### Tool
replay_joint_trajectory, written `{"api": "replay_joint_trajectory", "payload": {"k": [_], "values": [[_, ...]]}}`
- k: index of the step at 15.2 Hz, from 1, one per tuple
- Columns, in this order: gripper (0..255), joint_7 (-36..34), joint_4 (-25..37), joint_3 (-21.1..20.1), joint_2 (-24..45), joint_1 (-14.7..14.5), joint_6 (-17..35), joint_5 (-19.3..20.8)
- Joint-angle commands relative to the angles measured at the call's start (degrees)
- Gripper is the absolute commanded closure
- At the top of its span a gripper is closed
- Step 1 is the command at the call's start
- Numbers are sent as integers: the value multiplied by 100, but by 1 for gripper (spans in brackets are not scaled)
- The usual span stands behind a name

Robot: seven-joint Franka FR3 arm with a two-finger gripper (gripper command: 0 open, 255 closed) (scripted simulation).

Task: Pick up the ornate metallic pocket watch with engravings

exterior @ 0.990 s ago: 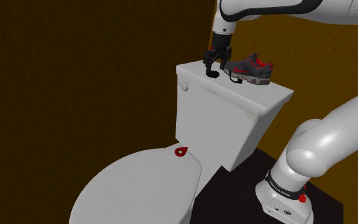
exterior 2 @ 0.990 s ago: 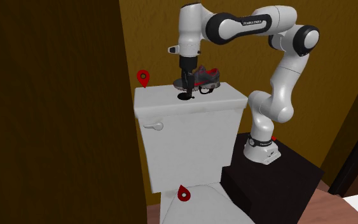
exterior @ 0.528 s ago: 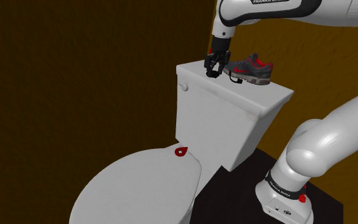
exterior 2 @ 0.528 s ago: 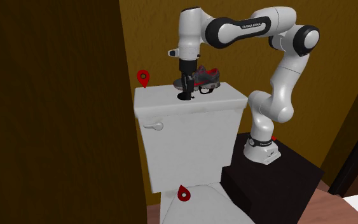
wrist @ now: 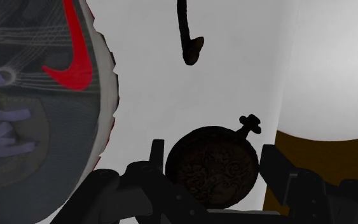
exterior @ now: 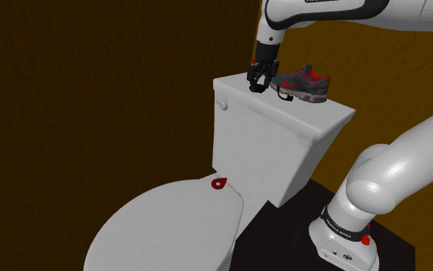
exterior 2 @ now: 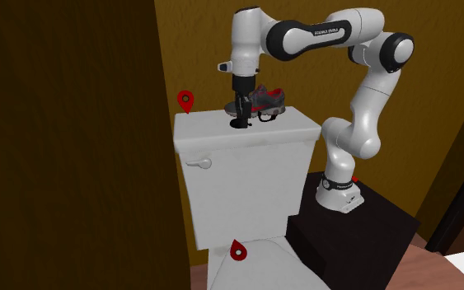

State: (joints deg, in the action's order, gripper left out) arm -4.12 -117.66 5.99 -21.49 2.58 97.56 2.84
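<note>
A dark brown pocket watch (wrist: 212,167) with curly swirls all over, and a black gripper (exterior: 258,86). A grey shoe (wrist: 37,95) with a red tick, pale purple laces and a white edge. A white toilet tank (exterior 2: 246,173) and a yellow-brown wall (exterior 2: 197,49).

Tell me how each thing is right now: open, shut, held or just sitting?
claw: shut on the pocket watch.
pocket watch: clasped in the claw.
sneaker: upright on its sole, resting on the toilet tank.
toilet lid: down, shut.
</note>
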Motion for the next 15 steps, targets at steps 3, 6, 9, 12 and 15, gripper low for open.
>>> {"api": "replay_joint_trajectory", "payload": {"k": [3, 6, 9, 12, 15], "values": [[255, 5, 339, -8, 37, -5, -304, -8], [255, 11, 617, -11, 86, -8, -534, -14], [255, 19, 908, -13, 146, -12, -765, -21], [255, 27, 1213, -15, 217, -15, -998, -28], [255, 30, 1334, -15, 248, -16, -1089, -31]]}}
